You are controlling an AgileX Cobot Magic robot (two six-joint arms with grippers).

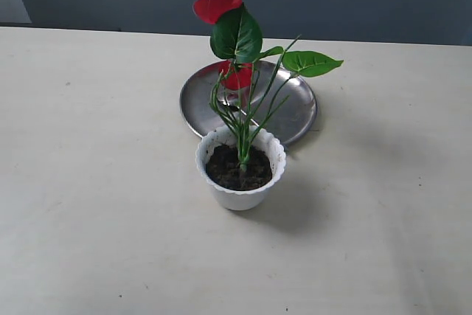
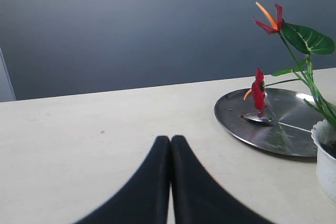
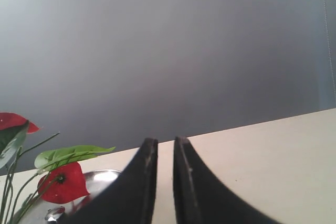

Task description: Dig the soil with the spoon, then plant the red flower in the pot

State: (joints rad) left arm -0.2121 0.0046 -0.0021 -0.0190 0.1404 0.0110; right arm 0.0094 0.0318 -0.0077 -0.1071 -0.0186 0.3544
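— On the counter, left to right?
— Left tool pressed together, holding nothing; pot with soil and red flower standing upright; spoon on steel plate behind.
— Right tool?
— Tips slightly apart, holding nothing.

1. The left gripper has two smooth, matte black fingers, wide at the base and curving in to narrow, rounded tips.
2. The right gripper has the same black, tapering fingers, with a faint pale sheen along their inner edges.
3. No cables, screws or markings show on either.
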